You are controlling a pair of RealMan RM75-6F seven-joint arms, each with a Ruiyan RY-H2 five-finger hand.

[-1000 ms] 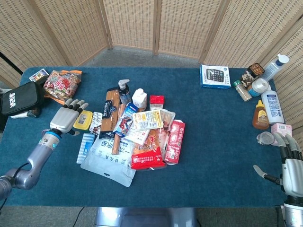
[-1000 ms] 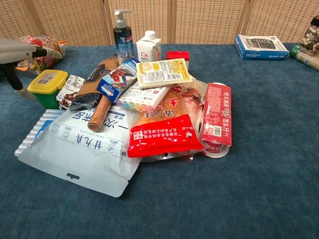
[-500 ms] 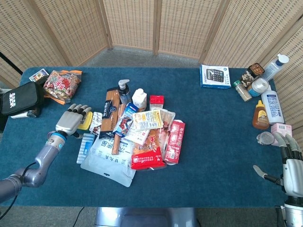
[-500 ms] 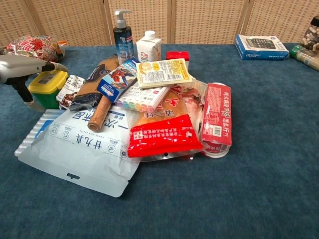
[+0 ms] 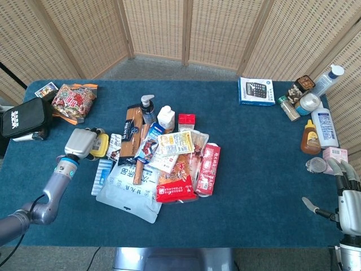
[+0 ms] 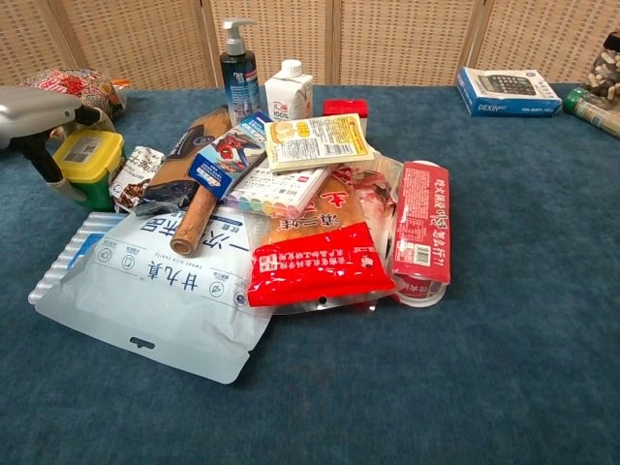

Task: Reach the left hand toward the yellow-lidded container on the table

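The yellow-lidded container (image 5: 101,145) (image 6: 88,160), a small green tub, stands at the left edge of the pile. My left hand (image 5: 79,142) (image 6: 35,105) sits over its left side. The fingers curl down over the lid and far rim, and the thumb (image 6: 45,167) hangs against the tub's near-left wall, so the hand grips it. The hand hides part of the lid in the head view. My right hand (image 5: 348,199) hovers at the table's right front corner, fingers apart, holding nothing.
A pile of snack packets, a pump bottle (image 5: 147,107) and a milk carton (image 5: 166,118) lies just right of the container. A black pouch (image 5: 21,117) and a chip bag (image 5: 73,100) sit behind my left hand. Bottles and jars (image 5: 311,113) line the right edge.
My left hand moved down onto the container and its outstretched fingers curled down around it. The right hand stayed still.
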